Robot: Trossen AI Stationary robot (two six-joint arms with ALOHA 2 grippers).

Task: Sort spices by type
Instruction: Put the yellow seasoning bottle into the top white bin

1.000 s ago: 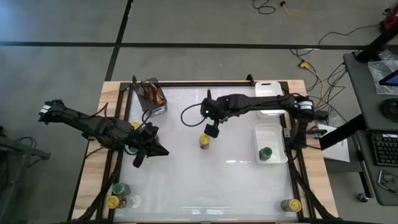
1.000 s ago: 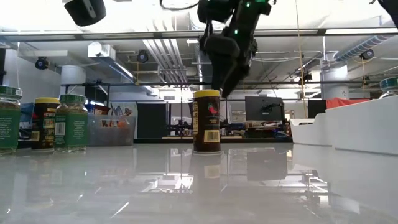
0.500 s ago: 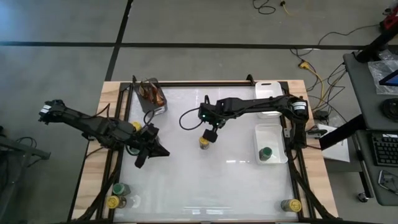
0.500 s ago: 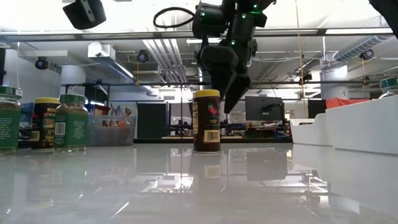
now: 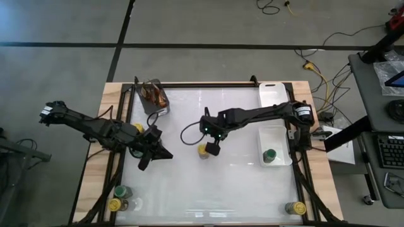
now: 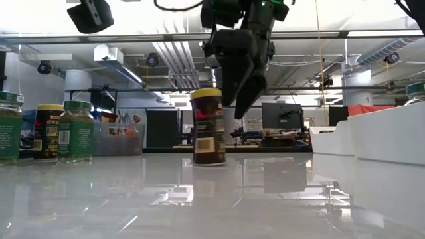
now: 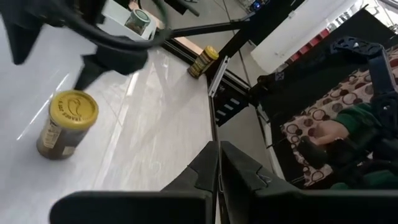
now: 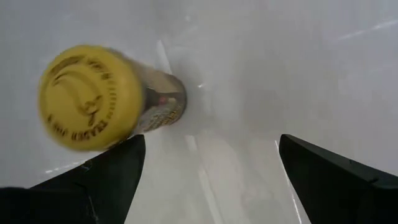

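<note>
A spice jar with a yellow lid (image 5: pixel 202 150) stands on its base mid-table; it also shows in the low view (image 6: pixel 208 126) and in the left wrist view (image 7: pixel 67 123). My right gripper (image 5: pixel 213 147) hangs just to its right, open, its fingers slanting down. The jar (image 8: pixel 93 99) is outside the gap, beside one finger. My left gripper (image 5: pixel 165 154) is shut and hovers left of centre above the table, holding nothing. A green-lidded jar (image 5: pixel 269 155) sits in a white tray (image 5: pixel 276 133). My right gripper pushes the yellow-lidded jar with the outer side of one finger (image 8: pixel 109 174). That finger lies against the lid's edge and the upper wall (image 6: pixel 220 99) on the side facing the table's right edge. The fingers come slanting down from above. The jar's base stays on the table.
Three jars stand at the near left corner (image 5: pixel 120 197) and one at the near right corner (image 5: pixel 293 207). A second white tray (image 5: pixel 271 93) is at the far right, and a grey cup of brown sticks (image 5: pixel 155 96) at the far left. The middle of the table is bare but for the yellow-lidded jar.
My right gripper has gone down and toward the table's near edge, still open. It has met the yellow-lidded jar, which has slid a short way toward the left and near edges, still on its base.
</note>
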